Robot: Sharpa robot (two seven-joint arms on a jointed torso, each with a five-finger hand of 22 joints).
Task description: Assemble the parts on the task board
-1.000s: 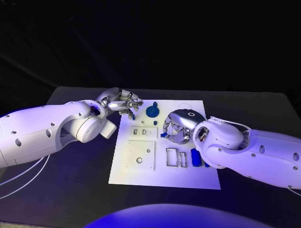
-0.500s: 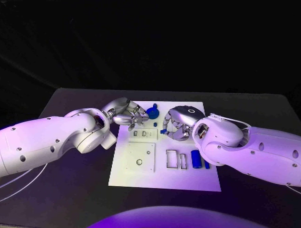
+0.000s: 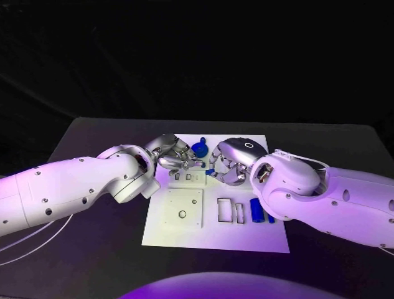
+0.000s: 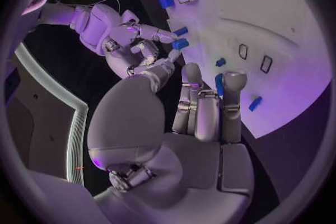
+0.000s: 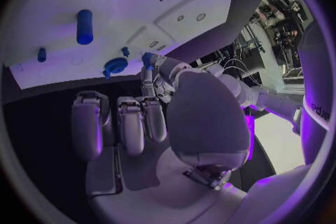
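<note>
On the black table, from the head view, we see the white rectangular task board. Our left hand and right hand meet over its far half, near a blue round part; a blue cylinder part lies by the board's right edge.

From the left wrist, our fingers lie curled together, empty.

From the right wrist, our fingers curl inward; they hold a small blue part at their tips.

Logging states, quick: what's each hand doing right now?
Left hand: holds nothing.
Right hand: holds a blue piece at its fingertips.
</note>
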